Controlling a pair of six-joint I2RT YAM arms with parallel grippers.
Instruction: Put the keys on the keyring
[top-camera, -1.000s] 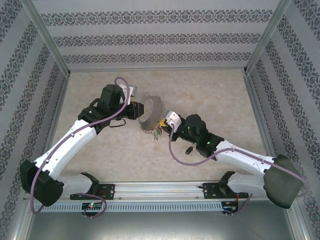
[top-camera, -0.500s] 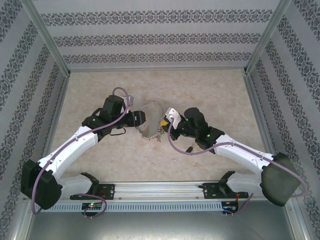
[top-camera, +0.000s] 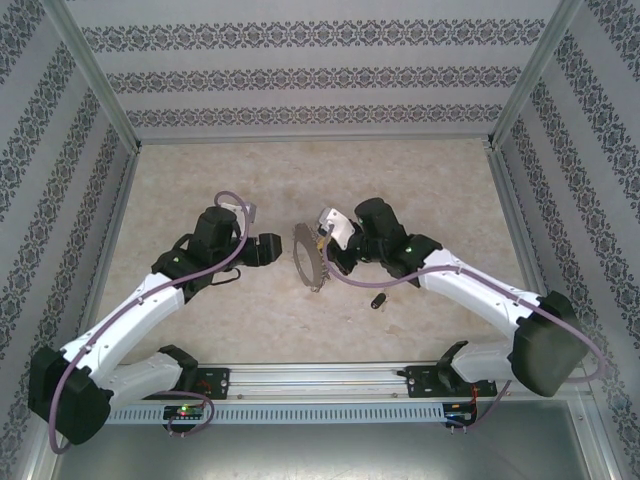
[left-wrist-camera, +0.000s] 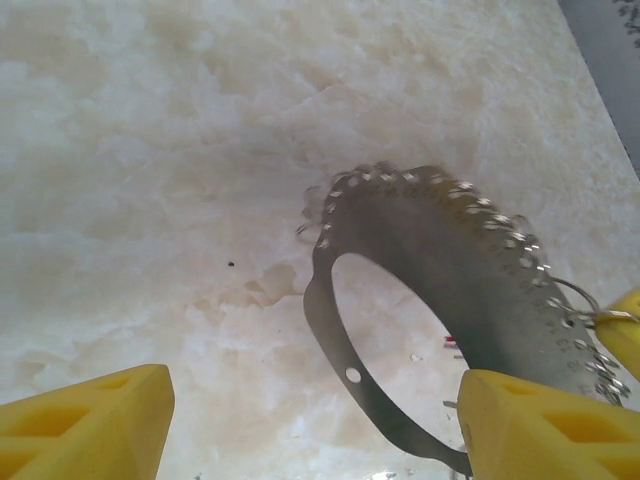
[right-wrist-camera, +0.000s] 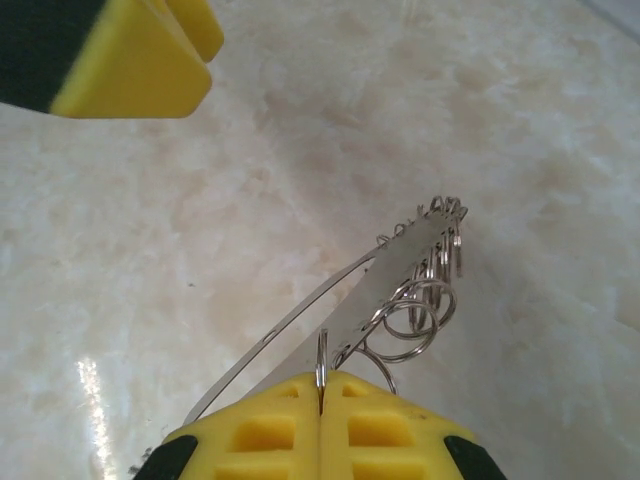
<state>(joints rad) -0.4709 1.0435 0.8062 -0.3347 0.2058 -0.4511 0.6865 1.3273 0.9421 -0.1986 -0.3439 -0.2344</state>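
Right claw (right-wrist-camera: 320, 392): closed. Its two yellow pads (right-wrist-camera: 390, 435) meet with no gap and pinch a small wire loop (right-wrist-camera: 322, 362) on the rim of the keyring (right-wrist-camera: 395, 285).
Right claw's hold: it grips the keyring by that loop alone. The flat band runs away from the pads, seen nearly edge-on from the right wrist.
Left claw (left-wrist-camera: 315, 400): open, with its yellow fingers (left-wrist-camera: 90, 425) spread wide and nothing pressed between them.
Left claw and keyring (left-wrist-camera: 440, 250): the ring's lower arc lies in the gap and passes behind the right-hand finger. Whether it touches that finger I cannot tell.
Keyring, build: a flat grey metal band with a wide oval opening, small punched holes along it and many little wire loops crowding its outer edge.
Keyring (top-camera: 306, 258), place: in the top view it stands on edge between the two claws, near the middle of the table (top-camera: 430, 180). The left claw (top-camera: 276, 250) is just beside it on one side and the right claw (top-camera: 324, 248) is on the other.
Keyring and table: whether the ring's lowest edge rests on the surface cannot be told.
Black key (top-camera: 378, 300): lies on the table nearer the arm bases than the keyring, beside the right arm and apart from both claws.
Table: a pale marbled beige surface with patterned panels around it.
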